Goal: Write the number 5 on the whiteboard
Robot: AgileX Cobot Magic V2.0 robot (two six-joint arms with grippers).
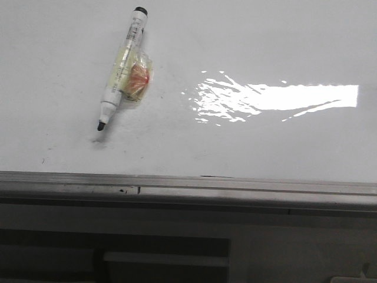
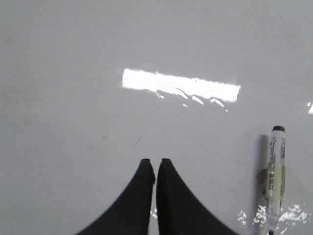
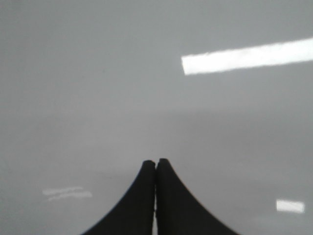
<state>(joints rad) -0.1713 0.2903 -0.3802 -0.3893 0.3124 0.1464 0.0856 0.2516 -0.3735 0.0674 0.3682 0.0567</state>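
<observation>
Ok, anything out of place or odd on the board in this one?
One oddity: the marker lies uncapped and slanted on the whiteboard, with a yellowish taped wad with red inside stuck to its barrel. No 5 is drawn. The left gripper and right gripper are shut and empty.

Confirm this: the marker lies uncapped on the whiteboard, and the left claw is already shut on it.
Not quite. The left claw is shut, but on nothing: in the left wrist view the marker lies apart from it on the whiteboard. The front view shows its bare tip, uncapped as you said.
</observation>
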